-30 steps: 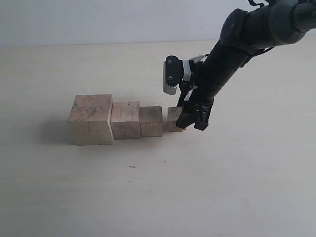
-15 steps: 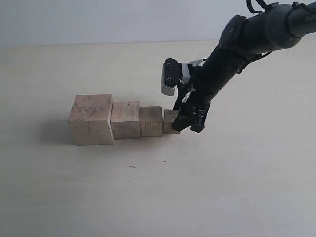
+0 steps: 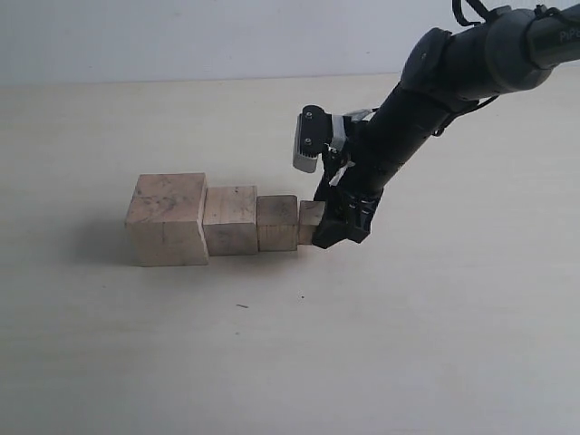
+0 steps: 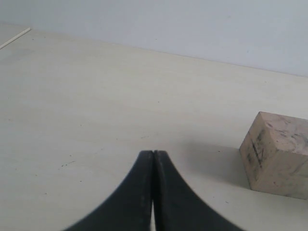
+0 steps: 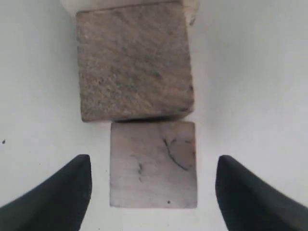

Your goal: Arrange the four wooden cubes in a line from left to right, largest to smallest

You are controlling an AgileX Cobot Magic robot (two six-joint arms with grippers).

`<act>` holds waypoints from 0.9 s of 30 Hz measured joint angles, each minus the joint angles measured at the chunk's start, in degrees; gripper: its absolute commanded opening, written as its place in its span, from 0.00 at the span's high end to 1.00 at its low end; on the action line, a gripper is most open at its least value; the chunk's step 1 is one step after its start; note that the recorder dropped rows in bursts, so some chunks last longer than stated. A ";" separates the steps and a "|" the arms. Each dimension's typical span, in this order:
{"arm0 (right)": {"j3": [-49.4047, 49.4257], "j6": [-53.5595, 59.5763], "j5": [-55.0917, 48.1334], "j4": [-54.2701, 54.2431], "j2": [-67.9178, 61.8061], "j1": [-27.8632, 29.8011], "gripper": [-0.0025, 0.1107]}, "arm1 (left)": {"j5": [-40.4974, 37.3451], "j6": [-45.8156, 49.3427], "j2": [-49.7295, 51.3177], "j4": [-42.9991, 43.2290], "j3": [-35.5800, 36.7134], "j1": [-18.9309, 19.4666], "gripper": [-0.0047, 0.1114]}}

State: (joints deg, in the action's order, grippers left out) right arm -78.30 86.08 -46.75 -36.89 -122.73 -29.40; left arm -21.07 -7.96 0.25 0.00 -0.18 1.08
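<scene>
The four wooden cubes stand in a row on the pale table: the largest [image 3: 168, 217] at the left, then the second [image 3: 231, 219], the third [image 3: 277, 222] and the smallest [image 3: 311, 222], each touching its neighbour. My right gripper [image 3: 337, 227] is low at the row's right end. In the right wrist view the right gripper [image 5: 153, 166] is open, its fingertips [image 5: 72, 187] standing clear on either side of the smallest cube [image 5: 153, 163], which butts against the third cube [image 5: 134, 60]. My left gripper [image 4: 153, 153] is shut on nothing, with the largest cube [image 4: 279, 154] off to one side.
A pale wall [image 3: 181, 36] runs behind the table's far edge. A small dark speck [image 3: 242, 306] lies in front of the row. A thin white stick [image 4: 14, 38] lies far off in the left wrist view.
The right gripper slid the smallest cube leftward until it met the third cube, then opened its jaws and let it go.
</scene>
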 measured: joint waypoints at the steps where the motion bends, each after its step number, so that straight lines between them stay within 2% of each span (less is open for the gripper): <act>1: 0.00 -0.73 0.00 0.34 0.39 0.00 0.36 | 0.00 0.00 0.00 0.00 0.00 0.00 0.96; 7: 0.00 -11.87 0.11 11.97 5.63 0.00 0.36 | 0.00 0.00 0.00 0.00 0.00 0.00 0.96; 21: 0.00 -15.08 4.69 18.04 2.51 0.00 0.36 | 0.00 0.00 0.00 0.00 0.00 0.00 0.96; 27: 0.00 -15.59 8.67 16.83 2.51 0.00 0.36 | 0.00 0.00 0.00 0.00 0.00 0.00 0.96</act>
State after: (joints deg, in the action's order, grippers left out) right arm -78.30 70.49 -38.08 -20.06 -120.22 -29.40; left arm -21.07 -7.96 0.25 0.00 -0.18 1.08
